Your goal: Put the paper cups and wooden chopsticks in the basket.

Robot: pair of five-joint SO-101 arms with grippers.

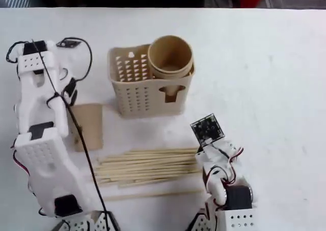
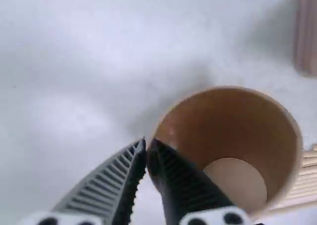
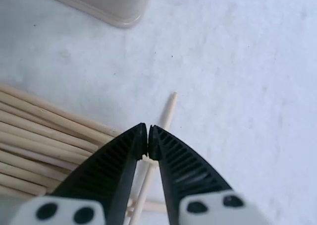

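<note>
Stacked paper cups (image 1: 170,55) already stand in the basket (image 1: 137,96). A loose paper cup (image 2: 233,150) lies on its side on the table (image 1: 265,88), its rim pinched in the left gripper's (image 2: 147,144) closed fingers. The wooden chopsticks (image 1: 147,166) all lie heaped before the basket (none inside yet, I judge), and the right gripper (image 3: 148,133) is clenched on a single chopstick (image 3: 169,108) at the heap's edge.

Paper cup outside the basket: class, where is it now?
High view: the paper cup lies left of centre, beside the left arm, left of the basket and the chopsticks.
</note>
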